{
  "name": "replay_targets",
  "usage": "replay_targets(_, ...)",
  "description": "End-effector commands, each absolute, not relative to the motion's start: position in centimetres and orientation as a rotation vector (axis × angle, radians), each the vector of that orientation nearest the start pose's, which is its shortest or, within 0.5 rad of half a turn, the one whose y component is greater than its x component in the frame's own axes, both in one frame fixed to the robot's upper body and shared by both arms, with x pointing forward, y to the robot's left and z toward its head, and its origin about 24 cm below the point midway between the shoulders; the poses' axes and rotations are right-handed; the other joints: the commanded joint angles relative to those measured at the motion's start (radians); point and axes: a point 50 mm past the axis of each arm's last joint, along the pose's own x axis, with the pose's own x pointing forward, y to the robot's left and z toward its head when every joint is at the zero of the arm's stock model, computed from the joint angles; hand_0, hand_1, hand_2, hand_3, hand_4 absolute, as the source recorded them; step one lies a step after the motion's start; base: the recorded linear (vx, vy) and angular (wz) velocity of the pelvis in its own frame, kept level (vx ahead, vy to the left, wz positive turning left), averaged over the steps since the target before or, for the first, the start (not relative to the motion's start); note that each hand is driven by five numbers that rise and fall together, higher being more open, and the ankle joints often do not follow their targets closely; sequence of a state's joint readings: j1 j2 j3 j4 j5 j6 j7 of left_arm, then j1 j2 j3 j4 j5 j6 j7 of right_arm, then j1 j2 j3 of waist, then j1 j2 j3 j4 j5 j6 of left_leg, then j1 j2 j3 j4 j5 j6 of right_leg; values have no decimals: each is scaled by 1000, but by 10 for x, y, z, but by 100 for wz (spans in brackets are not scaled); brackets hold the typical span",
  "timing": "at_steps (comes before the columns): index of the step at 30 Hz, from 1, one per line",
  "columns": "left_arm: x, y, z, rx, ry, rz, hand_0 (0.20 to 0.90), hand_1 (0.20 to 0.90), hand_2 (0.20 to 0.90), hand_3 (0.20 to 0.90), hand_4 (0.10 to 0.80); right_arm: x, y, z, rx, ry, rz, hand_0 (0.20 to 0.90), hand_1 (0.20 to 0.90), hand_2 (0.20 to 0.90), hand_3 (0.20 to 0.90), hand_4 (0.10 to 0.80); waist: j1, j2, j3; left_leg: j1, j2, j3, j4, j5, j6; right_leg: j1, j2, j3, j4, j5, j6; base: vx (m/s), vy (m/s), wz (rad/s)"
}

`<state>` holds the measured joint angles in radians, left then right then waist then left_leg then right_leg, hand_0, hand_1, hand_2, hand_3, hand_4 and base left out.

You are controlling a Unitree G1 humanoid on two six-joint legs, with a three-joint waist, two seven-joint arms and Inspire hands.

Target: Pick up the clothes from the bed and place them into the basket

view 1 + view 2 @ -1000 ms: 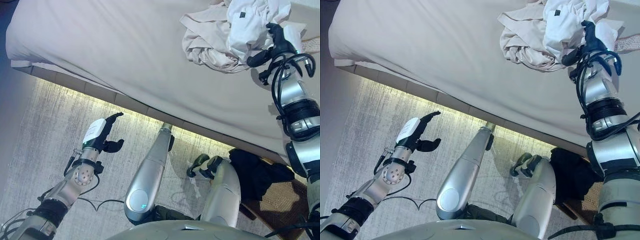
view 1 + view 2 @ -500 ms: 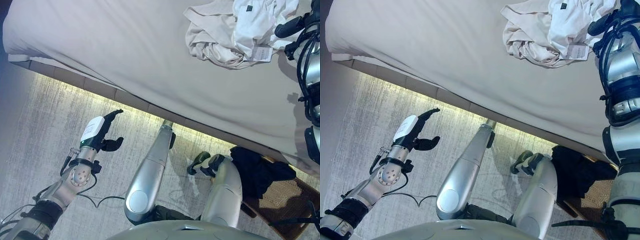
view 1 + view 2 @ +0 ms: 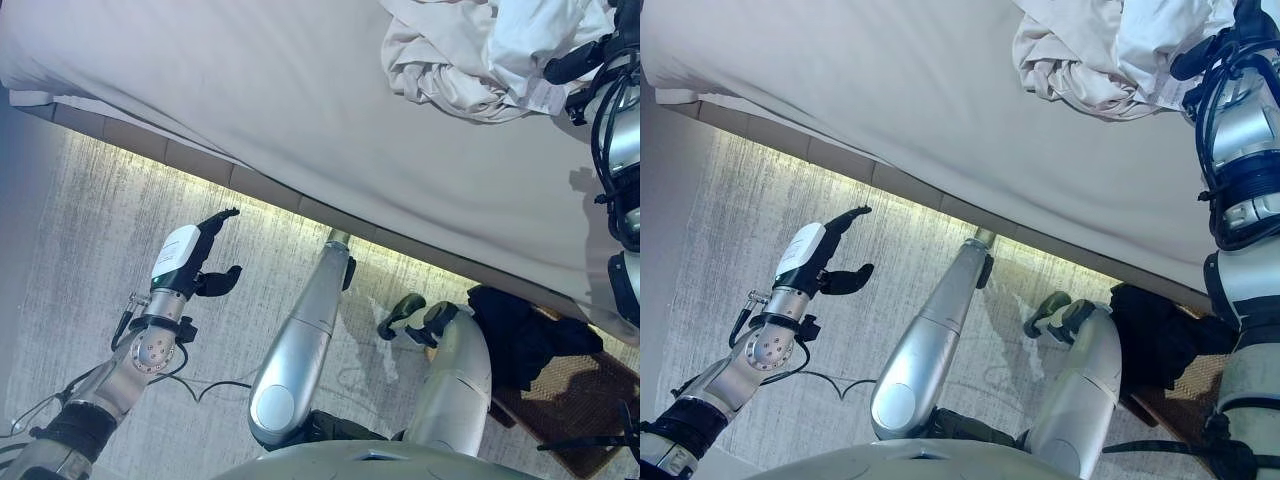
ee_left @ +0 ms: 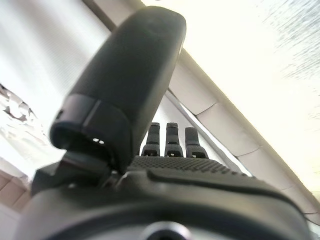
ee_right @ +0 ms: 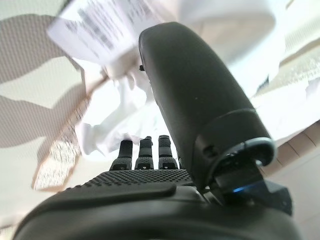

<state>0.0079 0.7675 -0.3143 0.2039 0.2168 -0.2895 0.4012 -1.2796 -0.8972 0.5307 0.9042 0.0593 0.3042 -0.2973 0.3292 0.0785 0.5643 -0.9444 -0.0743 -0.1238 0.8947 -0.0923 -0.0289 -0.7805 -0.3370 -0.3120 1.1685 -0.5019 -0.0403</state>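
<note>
Clothes (image 3: 470, 60) are lying in a crumpled heap at the upper right of the frame, on the bed (image 3: 250, 90): cream and white pieces tangled together, one with a printed label showing near the right hand.

Right hand (image 3: 575, 62) is reaching in at the upper right edge, right against the heap. In its wrist view the white cloth (image 5: 120, 115) is filling the space just past the fingers (image 5: 145, 152), but whether they are closing on it or only touching it, I cannot tell.

Left hand (image 3: 195, 262) is hovering over the pale floor (image 3: 80, 230) at lower left, well apart from the bed, fingers relaxed and spread, holding nothing.

Basket (image 3: 575, 405) is sitting at the lower right of the frame, on the floor by the bed's edge, woven and brown. Dark garment (image 3: 520, 335) is lying across its end toward the bed.
</note>
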Motion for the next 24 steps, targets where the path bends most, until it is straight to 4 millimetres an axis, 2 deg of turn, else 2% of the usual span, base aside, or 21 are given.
replay_targets(1,240,255,81,916,-320,71,900,900,900,900,800,358,-320,371,-921,-277,-792,900,900,900,900,800,16,48,-44,25,-43,111,139,-212,98,-44,97,-66,13,70,-43,0,0,0)
replay_targets(5,242,254,85,905,-333,72,900,900,900,900,800,356,-322,381,-884,-297,-807,900,900,900,900,800,23,61,-44,-17,-45,120,151,-206,103,-90,89,-64,42,67,-38,-19,9,1)
replay_targets(6,241,254,84,903,-330,73,900,900,900,900,800,355,-321,384,-888,-308,-808,865,865,865,859,759,23,63,-44,-24,-46,122,154,-204,103,-97,89,-64,47,67,-37,-32,19,3)
replay_targets(8,240,255,83,902,-328,73,900,900,900,900,800,355,-320,387,-893,-316,-806,585,585,585,532,432,24,64,-44,-31,-47,122,157,-204,101,-104,89,-64,50,68,-35,-19,14,3)
replay_targets(9,240,256,83,903,-326,74,900,900,900,900,800,355,-318,389,-897,-325,-806,505,505,505,439,339,25,62,-44,-35,-45,123,158,-203,101,-108,89,-64,50,69,-33,0,0,0)
replay_targets(10,240,256,83,902,-326,75,900,900,900,900,800,355,-318,389,-897,-325,-805,484,484,484,414,314,25,62,-44,-35,-45,123,157,-203,101,-108,89,-64,50,70,-33,-15,6,4)
replay_targets(11,239,257,83,902,-325,76,900,900,900,900,800,355,-317,391,-897,-333,-805,371,371,371,282,182,26,59,-44,-33,-43,122,154,-202,100,-107,91,-66,49,72,-31,-6,2,4)
replay_targets(12,239,258,83,901,-325,77,900,900,900,900,800,355,-316,391,-899,-332,-804,300,300,300,200,100,25,56,-44,-28,-42,122,150,-202,100,-102,93,-68,44,73,-30,-7,3,4)
replay_targets(24,236,266,85,923,-308,57,900,900,900,900,800,350,-334,387,-891,-279,-815,300,300,300,200,100,27,18,-44,113,-41,97,96,-212,88,35,121,-66,-23,80,-23,9,-4,-1)
